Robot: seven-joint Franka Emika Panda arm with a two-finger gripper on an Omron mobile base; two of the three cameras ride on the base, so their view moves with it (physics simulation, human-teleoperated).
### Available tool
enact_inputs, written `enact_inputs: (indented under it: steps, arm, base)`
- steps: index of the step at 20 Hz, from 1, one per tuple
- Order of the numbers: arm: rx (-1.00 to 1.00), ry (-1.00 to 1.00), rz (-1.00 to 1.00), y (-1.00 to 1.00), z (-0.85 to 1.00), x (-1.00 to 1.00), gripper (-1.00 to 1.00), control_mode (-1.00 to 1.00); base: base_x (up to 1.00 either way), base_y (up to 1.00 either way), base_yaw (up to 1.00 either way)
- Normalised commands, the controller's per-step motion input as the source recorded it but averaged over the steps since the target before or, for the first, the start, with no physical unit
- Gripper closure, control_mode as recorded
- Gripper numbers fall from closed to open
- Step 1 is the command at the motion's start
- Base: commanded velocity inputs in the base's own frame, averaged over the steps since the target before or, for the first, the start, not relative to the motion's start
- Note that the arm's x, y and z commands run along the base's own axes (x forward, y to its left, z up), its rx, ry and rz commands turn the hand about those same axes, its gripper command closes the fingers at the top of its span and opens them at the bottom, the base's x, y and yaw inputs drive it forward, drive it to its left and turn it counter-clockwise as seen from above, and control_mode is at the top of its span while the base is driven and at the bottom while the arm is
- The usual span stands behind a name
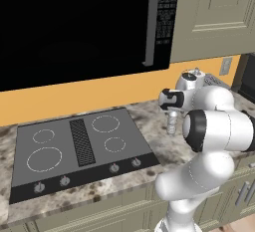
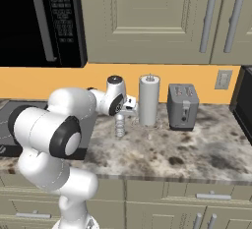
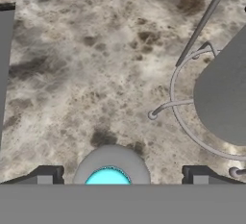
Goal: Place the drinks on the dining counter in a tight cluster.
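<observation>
A small clear water bottle [image 1: 172, 125] with a blue cap stands upright on the marble worktop, just right of the stovetop. In the right base view the bottle [image 2: 119, 125] stands left of the paper towel roll. My gripper [image 1: 172, 112] hangs directly above it, pointing down, also seen from the other side as the gripper [image 2: 121, 115]. In the hand view the blue cap [image 3: 109, 176] lies between my two dark fingertips [image 3: 47, 175], which stand wide apart and clear of it; the gripper [image 3: 122, 179] is open. The dining counter is out of view.
A black stovetop [image 1: 79, 146] lies to the left, under a black microwave [image 1: 74, 22]. A paper towel roll [image 2: 149, 100] on a wire holder [image 3: 175, 104] stands close to the bottle's right, then a grey toaster [image 2: 182, 106]. Bare marble worktop [image 2: 197, 149] stretches toward the front edge.
</observation>
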Motion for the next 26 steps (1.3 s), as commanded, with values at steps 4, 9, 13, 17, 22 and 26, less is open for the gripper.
enact_inputs:
  steps: [4,9,13,17,22,26]
  arm:
    - [0.00,0.00,0.00,0.00,0.00,0.00,1.00,-1.00]
    - [0.00,0.00,0.00,0.00,0.00,0.00,1.00,-1.00]
    - [0.00,0.00,0.00,0.00,0.00,-0.10,1.00,-1.00]
    - [0.00,-0.11,0.00,0.00,0.12,-0.86,1.00,-1.00]
    - [0.00,-0.19,0.00,0.00,0.41,-1.00,1.00,-1.00]
    - [0.00,-0.10,0.00,0.01,0.66,-1.00,1.00,-1.00]
  base:
    - [0.00,0.00,0.00]
    - [0.00,0.00,0.00]
    - [0.00,0.00,0.00]
    - [0.00,0.00,0.00]
    - [0.00,0.00,0.00]
    - [0.00,0.00,0.00]
